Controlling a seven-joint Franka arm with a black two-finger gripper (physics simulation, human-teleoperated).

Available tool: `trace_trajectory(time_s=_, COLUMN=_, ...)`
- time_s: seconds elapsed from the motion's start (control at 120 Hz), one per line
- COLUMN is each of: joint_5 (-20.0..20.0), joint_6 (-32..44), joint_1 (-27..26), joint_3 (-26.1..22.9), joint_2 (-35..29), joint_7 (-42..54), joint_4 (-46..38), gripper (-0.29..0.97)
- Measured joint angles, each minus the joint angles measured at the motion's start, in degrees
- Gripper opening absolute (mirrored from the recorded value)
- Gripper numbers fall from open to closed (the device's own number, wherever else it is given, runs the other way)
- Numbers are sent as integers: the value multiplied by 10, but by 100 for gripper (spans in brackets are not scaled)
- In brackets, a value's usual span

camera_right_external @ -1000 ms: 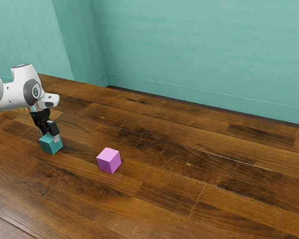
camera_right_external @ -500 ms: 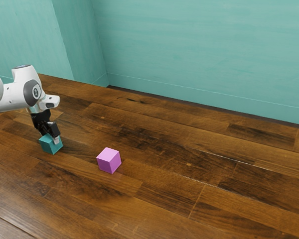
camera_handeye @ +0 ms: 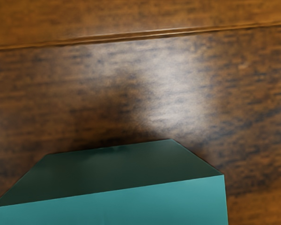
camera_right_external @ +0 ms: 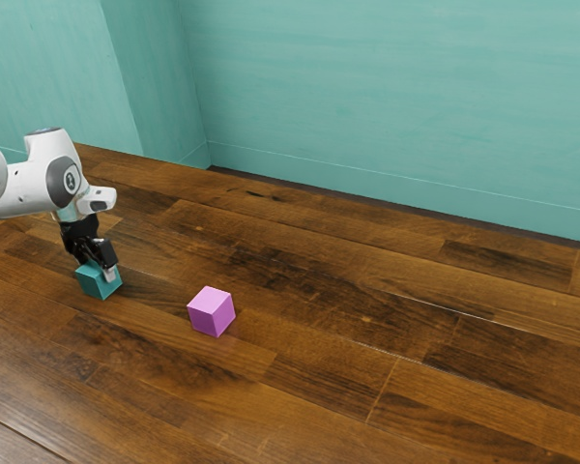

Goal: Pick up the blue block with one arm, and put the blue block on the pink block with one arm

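Note:
The blue block (camera_right_external: 98, 281), teal in colour, rests on the wooden floor at the exterior view's left. My gripper (camera_right_external: 96, 263) stands straight over it, one finger down each side of its top, still open around it. In the wrist view the blue block (camera_handeye: 117, 187) lies large just under my hand, its top face bright teal. The pink block (camera_right_external: 211, 311) sits on the floor a short way toward the exterior view's right and slightly nearer the camera, apart from the blue block.
The floor (camera_right_external: 367, 319) is dark wooden planks and runs open toward the exterior view's right. Teal walls (camera_right_external: 367, 87) stand behind, with a corner behind the arm.
My hand has sunk very slightly over the blue block, the fingers still open. Both blocks stay where they were.

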Motion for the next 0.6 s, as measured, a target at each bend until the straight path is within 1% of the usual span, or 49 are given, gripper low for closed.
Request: trace_trajectory(time_s=0.6, joint_5=5, joint_6=1, joint_1=0, joint_3=-6, joint_2=3, joint_7=-12, joint_4=-8, gripper=68)
